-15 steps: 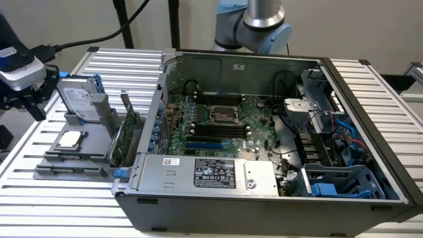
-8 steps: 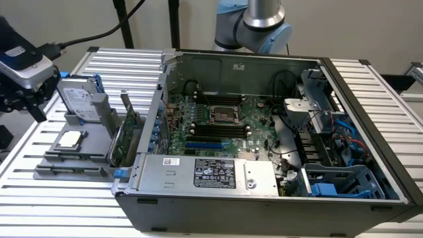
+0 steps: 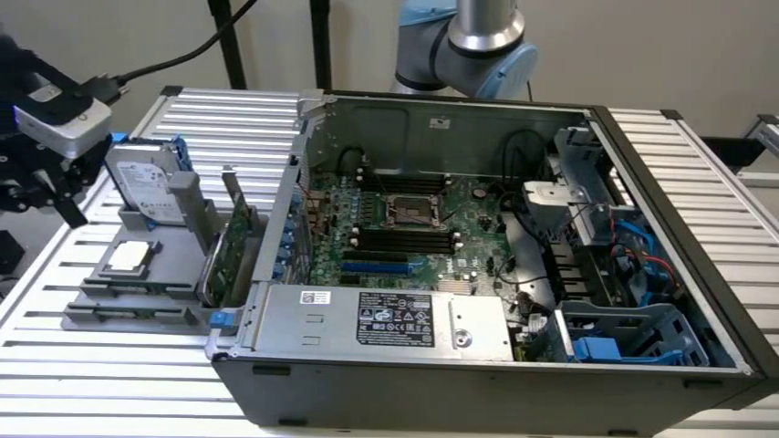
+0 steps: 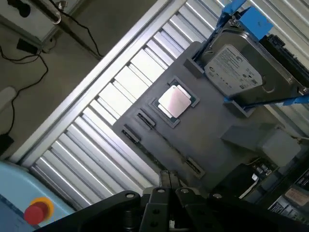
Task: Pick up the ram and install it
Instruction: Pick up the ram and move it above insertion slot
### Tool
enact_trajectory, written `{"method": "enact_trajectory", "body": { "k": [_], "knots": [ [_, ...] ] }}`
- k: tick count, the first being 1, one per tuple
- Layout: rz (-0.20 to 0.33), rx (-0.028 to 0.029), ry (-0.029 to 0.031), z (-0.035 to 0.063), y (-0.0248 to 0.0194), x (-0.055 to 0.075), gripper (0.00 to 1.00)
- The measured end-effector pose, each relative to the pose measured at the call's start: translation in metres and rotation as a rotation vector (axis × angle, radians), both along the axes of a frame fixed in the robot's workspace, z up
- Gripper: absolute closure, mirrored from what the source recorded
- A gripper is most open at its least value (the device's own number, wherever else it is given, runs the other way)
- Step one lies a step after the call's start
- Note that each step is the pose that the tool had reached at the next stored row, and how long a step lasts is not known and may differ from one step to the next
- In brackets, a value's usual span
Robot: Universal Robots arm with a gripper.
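Note:
I cannot make out the ram. My gripper hangs at the exterior view's far left, beside and above the grey parts fixture and well away from the open computer case. In the wrist view the gripper looks down on the fixture, over its narrow slotted holders. The motherboard lies inside the case, with long black slots and a blue slot near its middle.
On the fixture stand a hard drive in a blue frame, a silver processor and a large green expansion card with a metal bracket. A power supply fills the case's front. The ribbed table surrounds everything.

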State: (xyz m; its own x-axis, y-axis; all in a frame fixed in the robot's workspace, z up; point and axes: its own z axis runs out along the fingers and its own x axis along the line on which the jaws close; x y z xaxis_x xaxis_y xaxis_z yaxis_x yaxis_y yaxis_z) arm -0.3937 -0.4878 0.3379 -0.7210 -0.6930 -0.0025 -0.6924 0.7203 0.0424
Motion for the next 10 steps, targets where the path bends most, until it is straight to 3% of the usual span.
{"method": "enact_trajectory", "body": {
  "k": [10],
  "knots": [
    [0.182, 0.0000, 0.0001, -0.0067, 0.0000, 0.0001, 1.00]
  ]
}}
